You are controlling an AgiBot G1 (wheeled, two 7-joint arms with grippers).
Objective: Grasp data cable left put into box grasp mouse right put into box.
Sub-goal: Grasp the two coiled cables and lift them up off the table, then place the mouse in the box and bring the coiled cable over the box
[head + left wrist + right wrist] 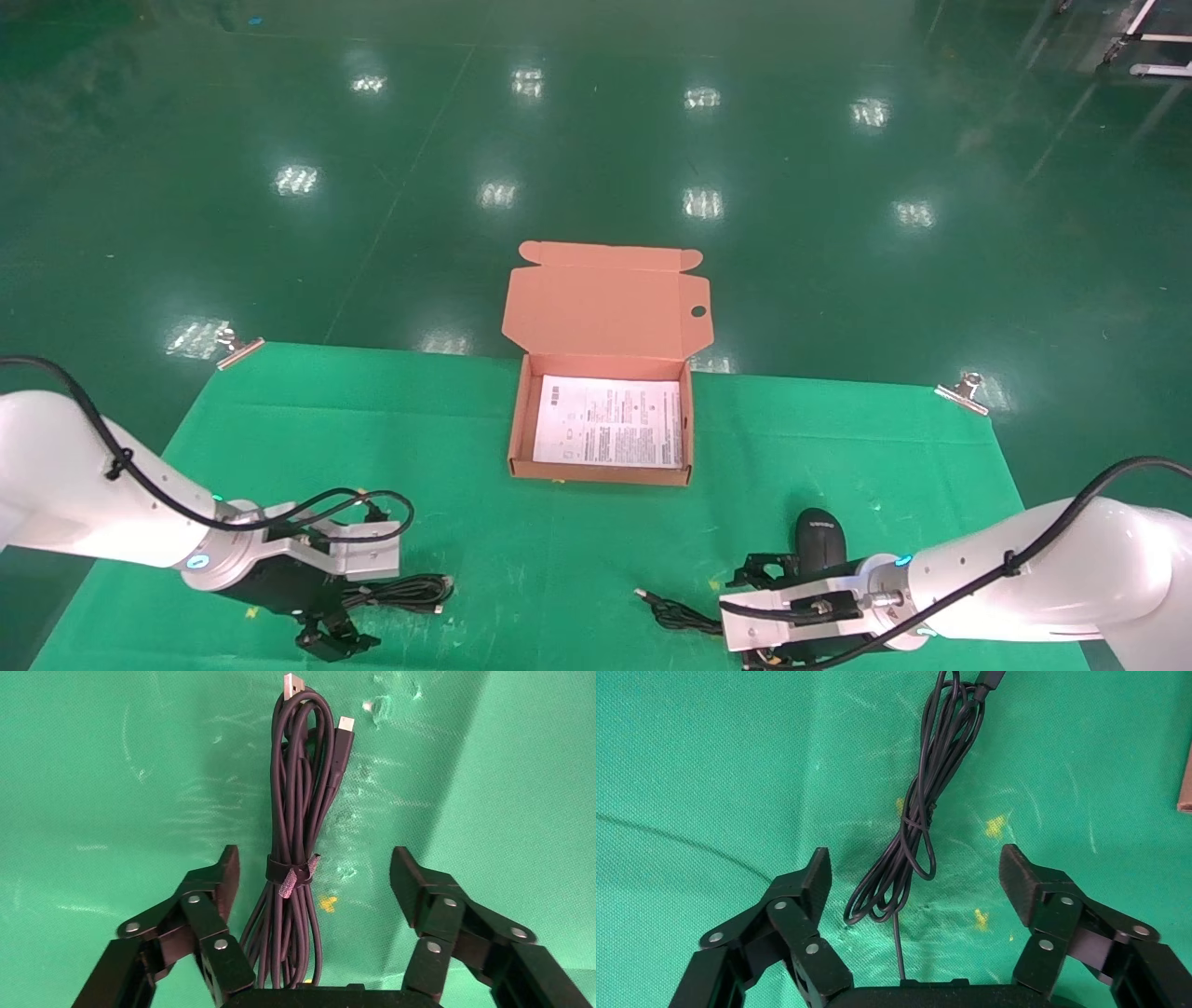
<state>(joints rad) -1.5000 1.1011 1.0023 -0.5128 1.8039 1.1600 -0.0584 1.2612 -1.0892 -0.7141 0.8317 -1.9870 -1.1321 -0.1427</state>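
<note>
From the head view I see the box (pixel 603 424) lying open mid-tabletop (pixel 484 522), my left gripper (pixel 340 634) beside the data cable (pixel 400 591), my right gripper (pixel 759 582) beside the mouse (pixel 819 539). On the left wrist view, the fingers (pixel 218 881) are spread around the data cable (pixel 299 832). On the right wrist view, the fingers (pixel 1028 881) are spread around the mouse's bundled cord (pixel 919 822).

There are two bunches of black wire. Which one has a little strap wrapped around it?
The data cable, lying between the left gripper's open jaws. A small strap cinches its loops together. The other bunch, the mouse's cord, near the right gripper, shows no strap.
</note>
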